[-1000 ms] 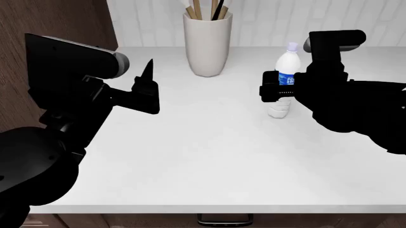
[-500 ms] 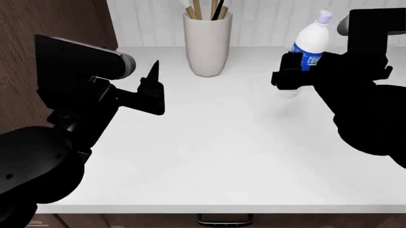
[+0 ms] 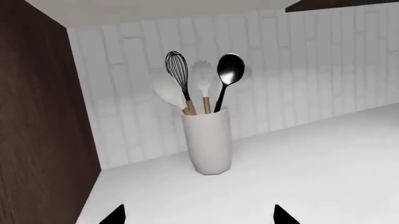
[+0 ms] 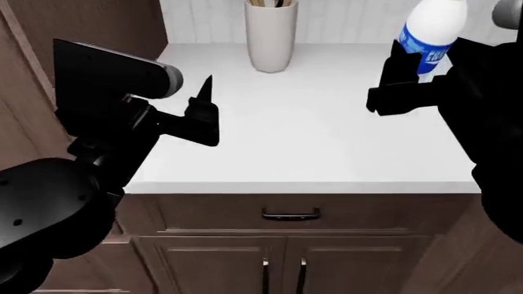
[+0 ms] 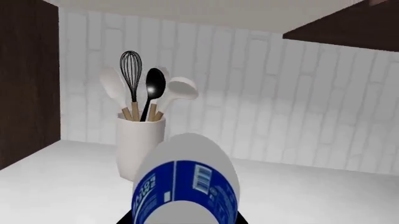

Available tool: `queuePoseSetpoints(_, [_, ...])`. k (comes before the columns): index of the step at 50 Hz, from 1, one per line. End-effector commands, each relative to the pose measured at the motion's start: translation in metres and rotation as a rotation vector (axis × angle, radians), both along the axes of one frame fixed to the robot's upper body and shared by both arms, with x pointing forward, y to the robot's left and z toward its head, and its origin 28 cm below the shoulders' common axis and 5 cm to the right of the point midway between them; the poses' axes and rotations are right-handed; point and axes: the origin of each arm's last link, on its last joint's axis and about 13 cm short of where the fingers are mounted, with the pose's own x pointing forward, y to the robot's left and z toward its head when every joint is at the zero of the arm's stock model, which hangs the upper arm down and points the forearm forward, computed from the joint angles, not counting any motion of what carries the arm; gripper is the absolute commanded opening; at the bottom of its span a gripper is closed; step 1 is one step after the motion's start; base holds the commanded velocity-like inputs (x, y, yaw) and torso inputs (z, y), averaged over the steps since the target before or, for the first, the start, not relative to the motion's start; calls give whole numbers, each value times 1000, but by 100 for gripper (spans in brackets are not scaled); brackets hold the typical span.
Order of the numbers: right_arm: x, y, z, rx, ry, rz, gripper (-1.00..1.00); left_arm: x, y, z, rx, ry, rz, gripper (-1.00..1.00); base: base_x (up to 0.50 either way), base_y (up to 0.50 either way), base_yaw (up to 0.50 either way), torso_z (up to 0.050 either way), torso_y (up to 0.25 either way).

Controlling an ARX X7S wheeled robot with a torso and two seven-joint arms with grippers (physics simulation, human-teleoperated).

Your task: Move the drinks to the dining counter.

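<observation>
One bottle (image 4: 429,27) held in right jaws (image 4: 400,92); one vase (image 4: 270,33).

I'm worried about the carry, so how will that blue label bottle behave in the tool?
The bottle is held tilted in the right tool, so it may pivot or slip if jolted. Its thin-looking plastic probably flexes under squeeze. It looks light, and its round body would likely roll if dropped on the white worktop.

The only print is on the blue label of the clear plastic bottle (image 5: 185,186), above the white worktop (image 4: 310,135): white lettering too blurred and cut off to read, beside a small white barcode panel; the head view shows white letters, likewise unreadable.
</observation>
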Motion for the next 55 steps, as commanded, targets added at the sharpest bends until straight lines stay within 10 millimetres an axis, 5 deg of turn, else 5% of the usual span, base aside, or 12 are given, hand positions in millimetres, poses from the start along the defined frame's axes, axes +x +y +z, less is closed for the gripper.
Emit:
queuePoseSetpoints(1, [-13, 5, 10, -103, -78, 14, -100, 0, 2, 1, -1, -6, 5, 100, -367, 453, 0, 0, 0])
queuePoseSetpoints(55, [-19, -2, 8, -139, -89, -35, -100, 4, 0, -5, -7, 3, -6, 100, -266, 496, 0, 0, 0])
